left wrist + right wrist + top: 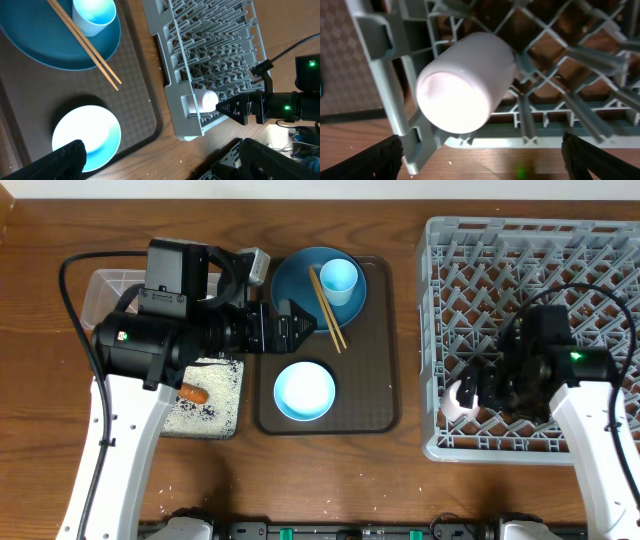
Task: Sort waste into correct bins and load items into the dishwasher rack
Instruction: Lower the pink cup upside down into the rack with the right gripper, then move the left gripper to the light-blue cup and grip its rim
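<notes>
Your right end effector is wide open and holds nothing. Right under it, the pinkish-white cup is in the near left corner of the dishwasher rack. The cup is tipped over, with its closed bottom facing the wrist camera. If you pull away crooked, a finger could bump the cup and roll it.

Your left end effector is open and empty too. It hangs left of the rack, over the brown serving tray. The blue plate, light blue cup, chopsticks and white bowl lie on that tray. The chopsticks rest loose on the plate, so a careless reach could flick them off.

Further left of the rack, the orange carrot lies on a speckled cutting board. Your left arm hides much of the clear tub. You cannot tell if the cup sits over a peg. No paper, wrapper or foil shows.
</notes>
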Available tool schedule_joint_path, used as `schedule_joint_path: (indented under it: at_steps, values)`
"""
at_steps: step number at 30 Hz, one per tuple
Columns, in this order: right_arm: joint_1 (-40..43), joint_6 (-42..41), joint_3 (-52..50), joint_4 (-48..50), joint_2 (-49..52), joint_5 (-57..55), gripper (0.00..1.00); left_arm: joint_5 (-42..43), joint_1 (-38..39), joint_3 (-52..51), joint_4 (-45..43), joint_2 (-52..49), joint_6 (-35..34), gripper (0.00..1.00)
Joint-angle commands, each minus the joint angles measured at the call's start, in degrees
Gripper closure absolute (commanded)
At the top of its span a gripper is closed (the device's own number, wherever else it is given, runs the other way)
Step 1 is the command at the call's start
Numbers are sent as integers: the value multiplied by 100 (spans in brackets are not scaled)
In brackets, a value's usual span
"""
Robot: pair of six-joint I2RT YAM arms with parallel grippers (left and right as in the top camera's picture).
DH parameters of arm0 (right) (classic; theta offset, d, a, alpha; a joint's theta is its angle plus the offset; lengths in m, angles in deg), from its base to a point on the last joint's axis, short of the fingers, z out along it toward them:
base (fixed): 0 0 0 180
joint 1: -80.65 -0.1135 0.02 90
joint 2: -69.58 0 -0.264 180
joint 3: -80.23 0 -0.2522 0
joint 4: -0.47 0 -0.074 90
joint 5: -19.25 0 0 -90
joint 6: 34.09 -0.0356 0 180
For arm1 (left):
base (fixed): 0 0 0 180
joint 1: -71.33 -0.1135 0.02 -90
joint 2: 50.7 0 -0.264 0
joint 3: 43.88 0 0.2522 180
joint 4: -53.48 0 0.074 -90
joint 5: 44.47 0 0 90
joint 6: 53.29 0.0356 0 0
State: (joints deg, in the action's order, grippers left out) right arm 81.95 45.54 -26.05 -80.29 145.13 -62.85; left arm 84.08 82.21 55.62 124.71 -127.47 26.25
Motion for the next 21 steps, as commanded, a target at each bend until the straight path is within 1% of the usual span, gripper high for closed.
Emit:
schedule_joint_path:
  at_steps: [1,21]
  values:
    - [98,144,142,-2,11,4,1,-68,-35,-28,15,-2,35,0]
    - [96,103,140,-2,11,4,1,-68,-35,-28,15,-2,35,0]
